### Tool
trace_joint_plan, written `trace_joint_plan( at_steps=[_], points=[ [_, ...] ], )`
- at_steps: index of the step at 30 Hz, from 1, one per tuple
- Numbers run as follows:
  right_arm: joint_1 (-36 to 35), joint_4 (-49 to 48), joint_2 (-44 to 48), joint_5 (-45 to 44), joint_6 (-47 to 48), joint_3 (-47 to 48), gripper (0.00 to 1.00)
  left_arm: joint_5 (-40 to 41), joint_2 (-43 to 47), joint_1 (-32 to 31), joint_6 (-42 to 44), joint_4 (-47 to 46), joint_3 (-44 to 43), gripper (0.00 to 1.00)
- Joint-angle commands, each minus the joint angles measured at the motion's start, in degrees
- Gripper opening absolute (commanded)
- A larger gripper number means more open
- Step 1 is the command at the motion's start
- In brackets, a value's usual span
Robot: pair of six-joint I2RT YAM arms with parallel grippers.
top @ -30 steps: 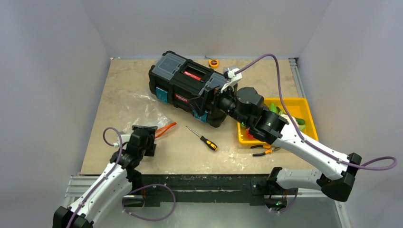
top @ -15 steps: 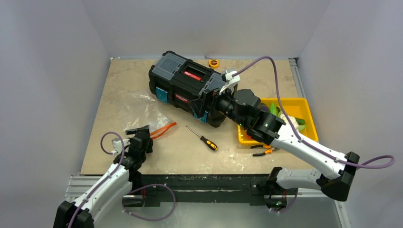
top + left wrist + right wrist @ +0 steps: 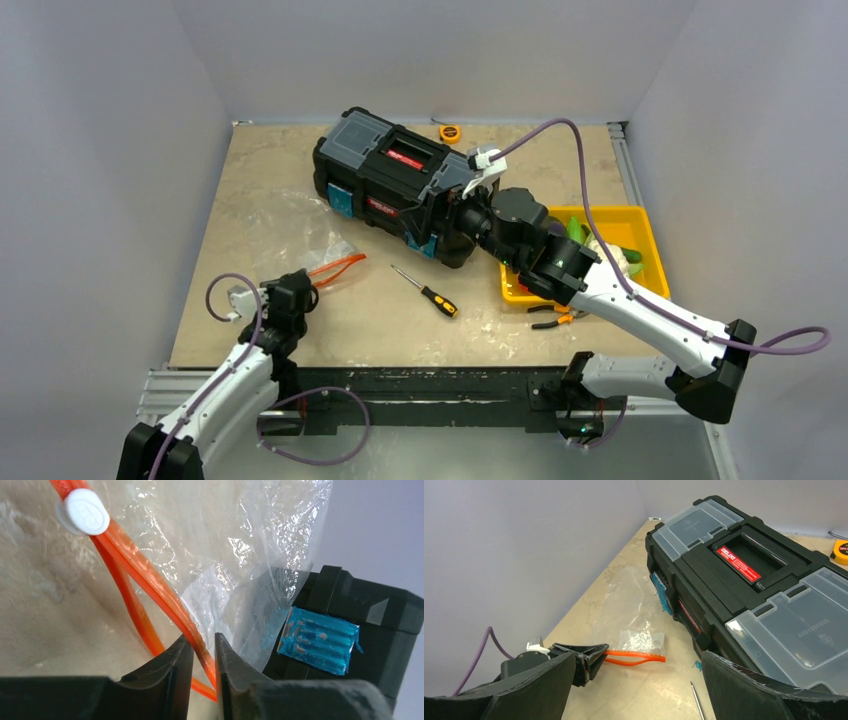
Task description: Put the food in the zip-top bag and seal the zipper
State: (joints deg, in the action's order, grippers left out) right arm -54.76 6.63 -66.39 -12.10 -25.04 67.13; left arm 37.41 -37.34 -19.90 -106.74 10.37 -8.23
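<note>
The clear zip-top bag (image 3: 285, 225) lies flat on the table, left of the toolbox, with its mouth facing me. Its orange-red zipper (image 3: 337, 267) gapes slightly, and a white slider (image 3: 86, 511) sits at the far end. My left gripper (image 3: 305, 284) is low at the near end of the mouth. Its jaws (image 3: 200, 641) are shut on one strand of the zipper (image 3: 150, 582). My right gripper (image 3: 639, 660) hovers wide open and empty over the toolbox's near end (image 3: 455, 215). The food (image 3: 608, 252) lies in the yellow tray, partly hidden by the right arm.
A black toolbox (image 3: 395, 178) lies diagonally at mid-table. The yellow tray (image 3: 640, 215) is at the right, with orange-handled pliers (image 3: 555, 318) in front of it. A screwdriver (image 3: 428, 292) lies mid-table and a yellow tape measure (image 3: 450, 132) sits at the back.
My left gripper has slid toward the near-left end of the bag's mouth and closed from wide open onto the zipper strip. The right arm has barely shifted.
</note>
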Motion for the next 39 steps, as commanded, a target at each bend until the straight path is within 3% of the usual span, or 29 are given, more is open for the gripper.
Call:
trace_joint_plan(
  at_steps=[1, 3, 7, 12, 16, 20, 23, 29, 35, 39],
  points=[
    [-0.2, -0.6, -0.1, -1.6, 0.4, 0.4, 0.99, 3.4, 2.6, 1.5, 9.3, 0.9, -3.4, 0.12],
    [-0.2, 0.3, -0.7, -2.6, 0.4, 0.8, 0.99, 3.9, 4.8, 1.7, 16.6, 5.5, -7.1, 0.01],
    [-0.2, 3.5, -2.8, -5.4, 0.5, 2.5, 0.99, 5.4, 6.6, 1.8, 29.3, 22.8, -19.5, 0.00],
    [-0.4, 4.2, -5.4, -8.6, -1.0, 3.0, 0.99, 7.8, 3.3, 1.8, 38.1, 46.2, -35.6, 0.00],
    [-0.9, 6.7, -8.7, -2.8, 1.8, 5.9, 0.99, 6.7, 1.1, 1.7, 47.9, 55.1, -45.0, 0.00],
    [-3.6, 4.5, -10.6, 2.0, 6.8, 5.3, 0.99, -1.0, 0.3, 1.7, 62.7, 55.1, -51.6, 0.00],
    [-7.2, -0.2, -11.2, 2.4, 9.2, 3.7, 0.99, -6.6, -1.3, 1.7, 67.7, 58.1, -56.6, 0.00],
    [-15.6, -12.6, -14.9, -1.9, 9.0, 1.4, 0.99, -19.8, -2.8, 1.7, 64.6, 60.9, -60.5, 0.00],
    [-18.8, -22.1, -19.2, -1.6, 0.9, -1.0, 0.98, -36.0, -3.0, 1.7, 58.4, 50.7, -53.4, 0.00],
    [-19.1, -20.7, -21.5, -3.8, -0.4, -0.8, 0.90, -42.2, -6.6, 1.7, 57.3, 48.2, -51.1, 0.00]
  ],
)
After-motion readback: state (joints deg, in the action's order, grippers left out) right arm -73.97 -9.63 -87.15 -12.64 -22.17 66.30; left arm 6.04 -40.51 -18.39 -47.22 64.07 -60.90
